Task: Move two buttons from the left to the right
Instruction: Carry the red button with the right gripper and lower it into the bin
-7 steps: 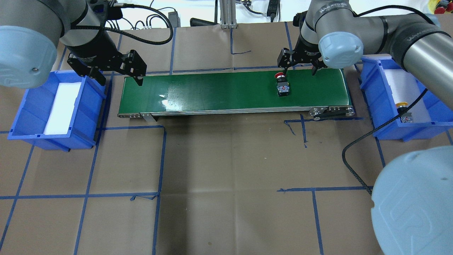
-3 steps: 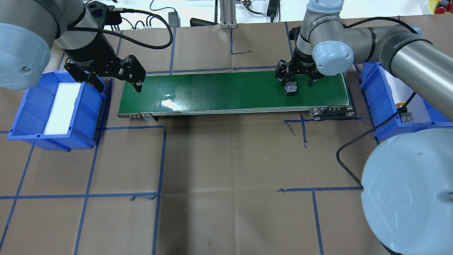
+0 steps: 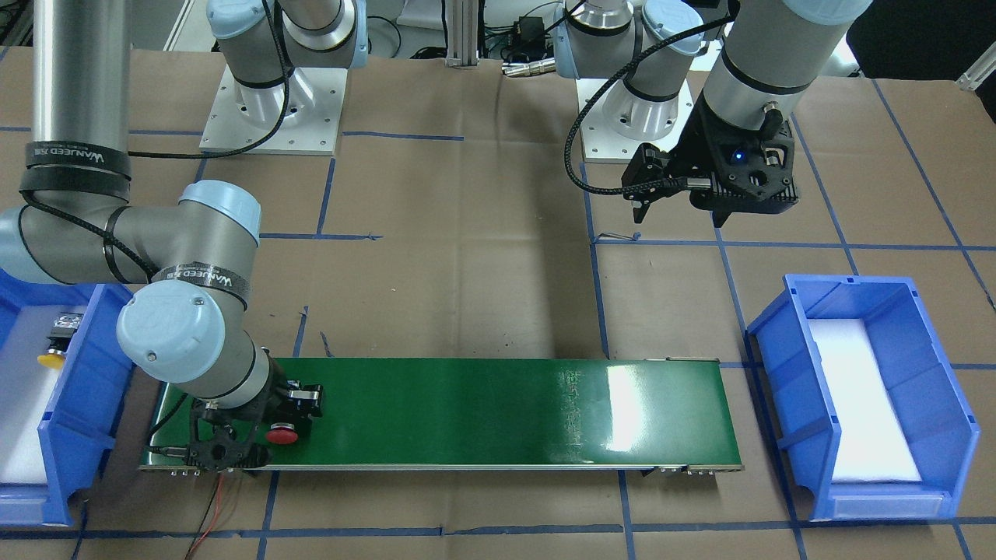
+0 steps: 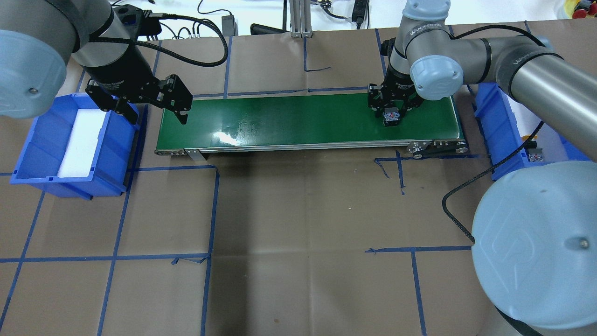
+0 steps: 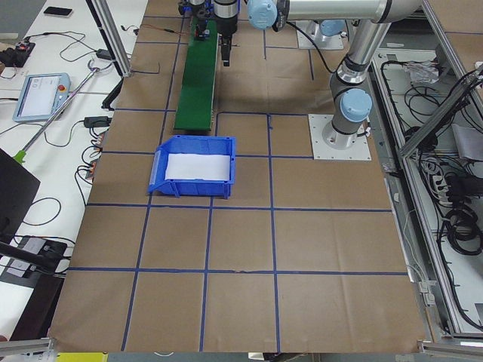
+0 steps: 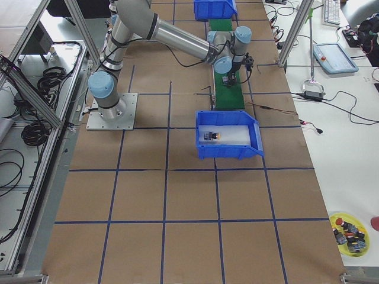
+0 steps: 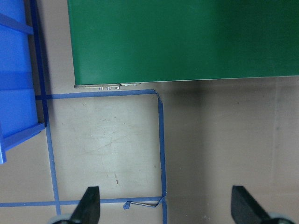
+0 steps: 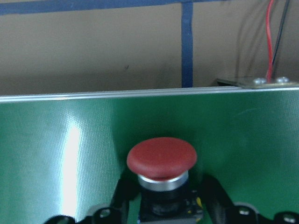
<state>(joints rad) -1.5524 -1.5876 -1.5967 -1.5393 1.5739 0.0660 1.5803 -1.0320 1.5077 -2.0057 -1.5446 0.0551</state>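
The red button (image 4: 392, 117) (image 3: 282, 434) lies on its side at the right end of the green conveyor belt (image 4: 289, 121), its cap pointing away from the robot. My right gripper (image 4: 391, 111) is low over it, closing on its black body. In the right wrist view the red cap (image 8: 161, 157) fills the middle between the fingers (image 8: 124, 196). The yellow button (image 3: 48, 359) lies in the right blue bin (image 3: 78, 389). My left gripper (image 4: 156, 116) hangs open and empty between the left bin and the belt's left end.
The left blue bin (image 4: 28, 154) holds only a white foam pad. The right blue bin (image 4: 489, 121) is partly hidden by my right arm. A black cable (image 4: 471, 186) hangs from that arm over the table. Blue tape lines cross the brown table cover.
The red button has moved right along the belt. My right gripper has come down over it and its fingers are closing in on it. My left gripper has hardly moved.
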